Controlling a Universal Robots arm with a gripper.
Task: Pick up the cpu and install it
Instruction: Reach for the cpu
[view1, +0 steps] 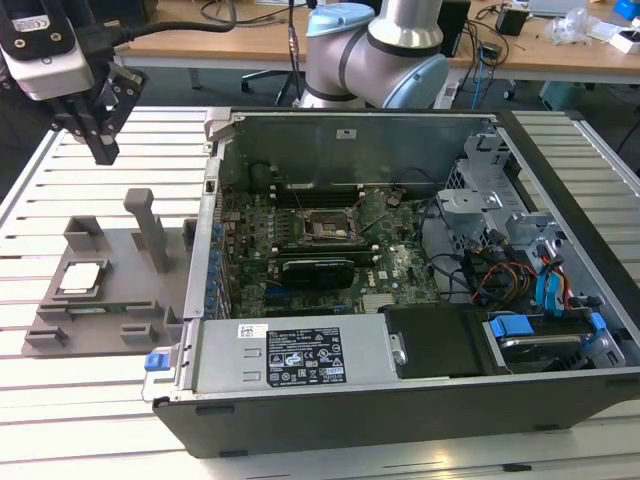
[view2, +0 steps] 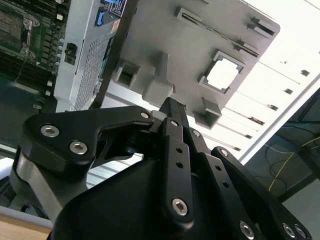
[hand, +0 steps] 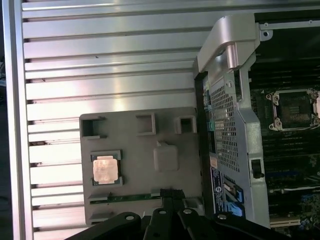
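- The gripper (view1: 105, 155) hangs at the exterior view's left, above the far edge of the grey fixture plate (view1: 125, 310) and clear of it. In both wrist views its fingers (view2: 172, 130) appear pressed together with nothing between them.
- The cpu (view1: 80, 278) lies flat in its square recess on the fixture plate, at the exterior view's left end of the plate, silvery top up. The gripper is near it but well above and not touching, so by my reading the pick-up is not yet done.
- In the first wrist view the cpu (hand: 105, 169) sits square in its recess, and the fingertips point at the plate's edge beside a raised block, not at the chip.
- An upright post (view1: 150, 230) stands on the plate between the cpu and the open computer case (view1: 350, 130).
- Further toward the exterior view's right, inside the case, the dark socket frame (view1: 327, 225) on the green board looks vacant, its bracket around a bare square. Installation is therefore all left to do.
- A long black card (view1: 318, 270) lies just beside the socket.
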